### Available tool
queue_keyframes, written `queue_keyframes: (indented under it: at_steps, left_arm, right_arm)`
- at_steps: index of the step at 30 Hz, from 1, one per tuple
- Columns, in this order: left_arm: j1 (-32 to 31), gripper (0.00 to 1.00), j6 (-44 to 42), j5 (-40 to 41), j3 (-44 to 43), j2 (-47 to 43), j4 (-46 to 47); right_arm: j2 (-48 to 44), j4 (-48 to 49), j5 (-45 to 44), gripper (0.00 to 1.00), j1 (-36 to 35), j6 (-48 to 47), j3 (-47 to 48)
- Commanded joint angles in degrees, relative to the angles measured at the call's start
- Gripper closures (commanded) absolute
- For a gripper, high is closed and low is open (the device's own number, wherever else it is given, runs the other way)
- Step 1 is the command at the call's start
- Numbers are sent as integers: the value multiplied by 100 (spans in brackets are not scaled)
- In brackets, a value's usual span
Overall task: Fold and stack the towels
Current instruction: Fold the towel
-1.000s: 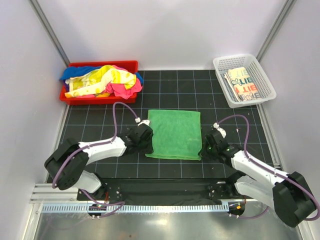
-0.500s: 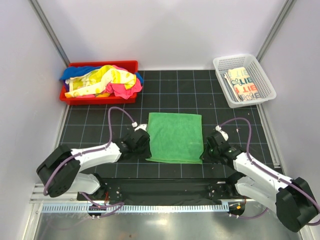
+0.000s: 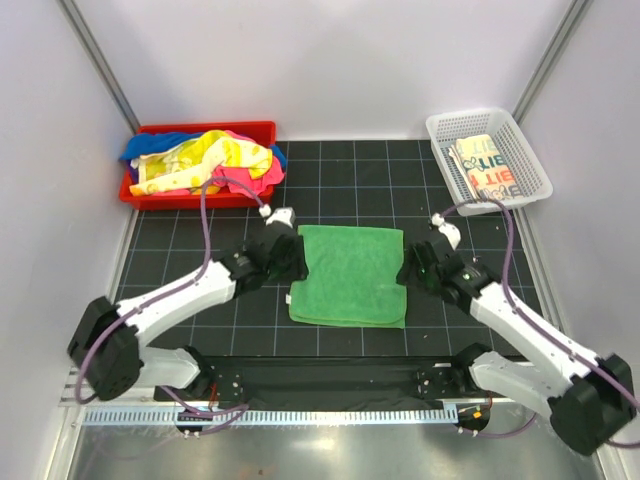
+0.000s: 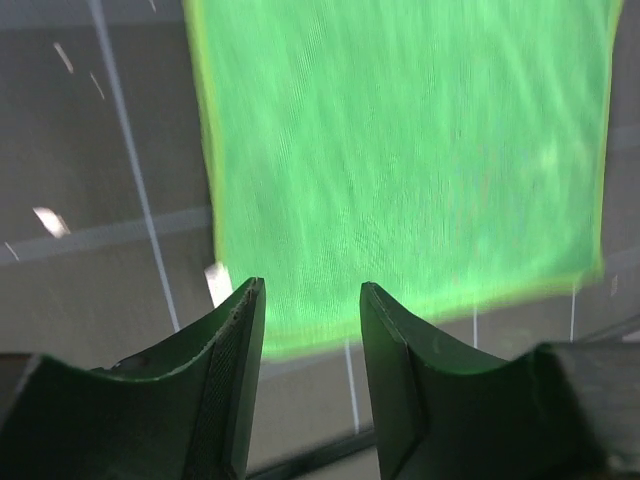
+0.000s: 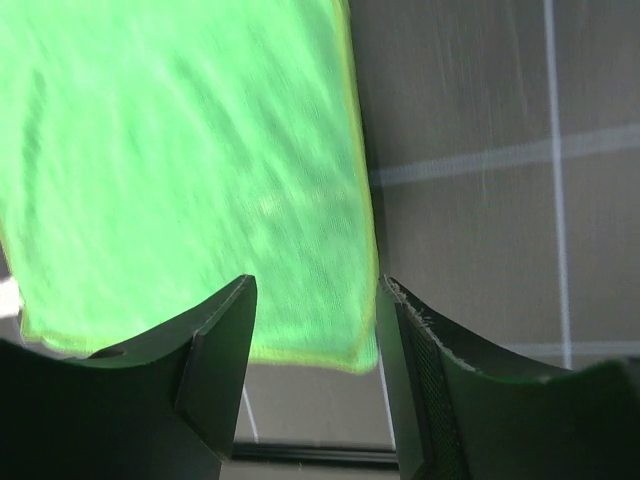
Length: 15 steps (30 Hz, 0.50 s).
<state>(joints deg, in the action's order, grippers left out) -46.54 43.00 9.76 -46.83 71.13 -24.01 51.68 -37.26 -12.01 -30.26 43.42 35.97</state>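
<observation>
At the far left corner of the black mat (image 3: 350,190) I saw the red tray (image 3: 190,198), and it was full. A heap of towels (image 3: 215,160) sat in it, all crumpled up, with blue at the back, yellow and cream in the middle and pink on the right side. The heap rose above the tray's walls, and some of it hung over the right end. At the far right corner stood the white basket (image 3: 448,190), with holes all over its walls. Inside it lay a lettered towel (image 3: 487,168), folded flat, cream with big teal and orange letters. It filled most of the basket floor. Between the two arms, in the middle of the mat, lay the green towel (image 3: 350,272). It was flat and neat, and well apart from both the tray and the basket. The left gripper (image 3: 292,265) was just beside the towel's left edge, and the right gripper (image 3: 410,270) was just beside its right edge. From the left wrist camera I saw its two dark fingers (image 4: 225,380) standing apart with nothing between them, and the green towel lay past their tips. The right wrist camera showed that gripper's fingers (image 5: 215,370) apart too, holding nothing, with a corner of the towel beyond them.
</observation>
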Motion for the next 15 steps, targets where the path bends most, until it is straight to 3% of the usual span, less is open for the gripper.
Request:
queue_keyframes:
  at_steps: [1,7,15]
  left_arm:
    - [557,53,-564,334,-730,804,-51]
    - [1366,56,-1415,-185,-2083,2524,-24]
    - [1648,53,-1901,-440,-3015,3679,133]
  right_arm:
    - [953,640,-713,42,11,-806,779]
    - [2555,1431,-645,41,424,-1537,1650]
    - [3988,2345,-355,42,1162,-1916,2125]
